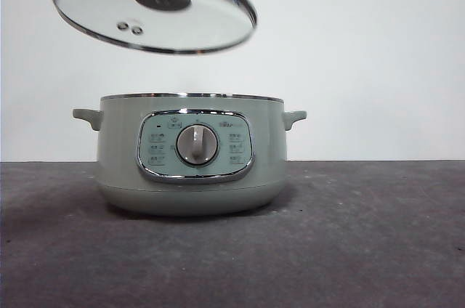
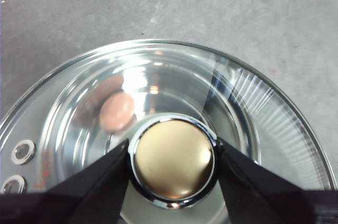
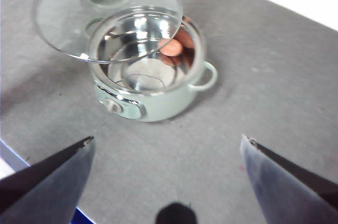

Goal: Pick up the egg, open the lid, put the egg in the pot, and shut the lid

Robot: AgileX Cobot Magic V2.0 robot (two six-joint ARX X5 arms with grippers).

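1. Above the pot [image 1: 190,159], tilted and lifted clear: the lid [image 1: 156,14], its knob [image 2: 174,163] clamped between the left gripper [image 2: 174,168] jaws.
2. Egg [image 3: 171,47]: lying inside the pot against the steel wall; placing appears done.
3. Right gripper [image 3: 169,147]: jaws spread wide, empty, well back from the pot.
4. Outstanding: lowering the lid onto the rim.

We see the sage-green pot [image 1: 192,170] standing open on the table, the reddish-brown egg [image 3: 172,47] lying inside against its steel wall. The clear glass lid [image 1: 154,11] hangs tilted above it, off to one side.
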